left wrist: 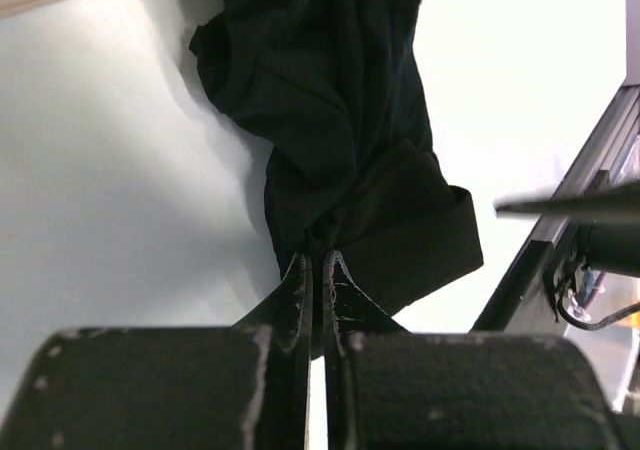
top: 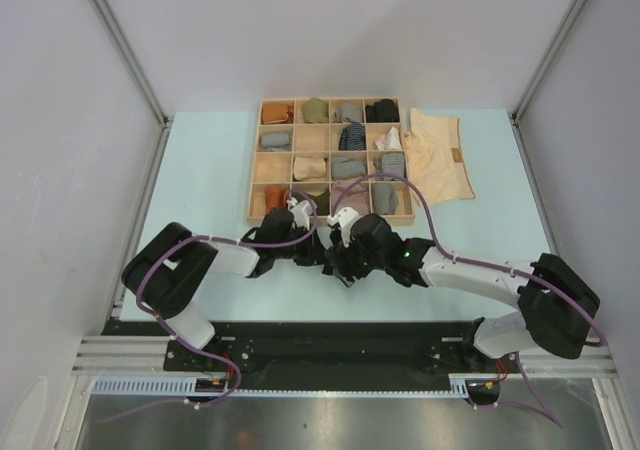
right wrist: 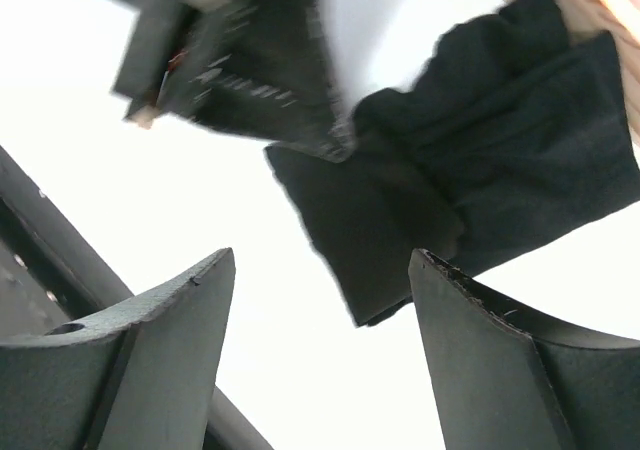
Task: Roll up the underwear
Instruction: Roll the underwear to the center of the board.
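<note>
The black underwear [left wrist: 330, 100] lies crumpled on the pale table just in front of the wooden tray. My left gripper [left wrist: 318, 255] is shut on a bunched edge of it. In the top view the black underwear [top: 338, 262] sits between the two gripper heads, and my left gripper [top: 312, 242] is at its left. My right gripper [right wrist: 322, 260] is open and empty, hovering just above a corner of the black underwear [right wrist: 480, 190]. The pale cream underwear [top: 440, 155] lies spread flat to the right of the tray. Orange bundles sit in tray cells [top: 277, 113].
The wooden compartment tray [top: 330, 123] holds several rolled cloth bundles, grey, olive, striped and black. Its near edge lies close behind both grippers. The black base rail [top: 330, 340] runs along the table's near edge. Grey walls enclose the left and right sides.
</note>
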### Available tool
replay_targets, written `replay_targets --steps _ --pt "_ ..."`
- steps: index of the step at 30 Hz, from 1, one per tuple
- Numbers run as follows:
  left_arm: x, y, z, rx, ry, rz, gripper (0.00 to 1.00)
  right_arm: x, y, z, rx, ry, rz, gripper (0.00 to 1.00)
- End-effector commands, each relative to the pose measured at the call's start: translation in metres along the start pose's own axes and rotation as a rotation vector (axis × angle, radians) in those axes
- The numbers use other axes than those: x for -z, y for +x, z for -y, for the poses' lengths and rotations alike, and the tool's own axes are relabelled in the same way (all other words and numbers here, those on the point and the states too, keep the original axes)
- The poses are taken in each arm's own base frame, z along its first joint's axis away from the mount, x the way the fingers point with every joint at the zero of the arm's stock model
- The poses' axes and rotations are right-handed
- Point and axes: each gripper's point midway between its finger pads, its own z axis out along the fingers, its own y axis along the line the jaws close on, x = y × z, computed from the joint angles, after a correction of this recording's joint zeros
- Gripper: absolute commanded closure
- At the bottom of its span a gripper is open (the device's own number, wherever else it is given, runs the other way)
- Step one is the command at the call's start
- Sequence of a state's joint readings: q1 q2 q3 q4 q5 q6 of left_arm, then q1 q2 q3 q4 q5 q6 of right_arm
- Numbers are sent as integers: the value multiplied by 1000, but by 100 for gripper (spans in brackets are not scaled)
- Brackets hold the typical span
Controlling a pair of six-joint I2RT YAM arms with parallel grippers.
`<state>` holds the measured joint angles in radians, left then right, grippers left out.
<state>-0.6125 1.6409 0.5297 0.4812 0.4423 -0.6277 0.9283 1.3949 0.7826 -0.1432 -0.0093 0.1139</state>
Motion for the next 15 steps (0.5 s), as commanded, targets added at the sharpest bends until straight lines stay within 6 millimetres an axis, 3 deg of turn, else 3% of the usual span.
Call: replay_targets --steps 1,15 --pt "0 7 -19 16 -77 -92 100 4 14 1 175 81 -42 24" --pt "5 4 -16 -5 -58 -156 100 -31 27 6 384 206 -67 25"
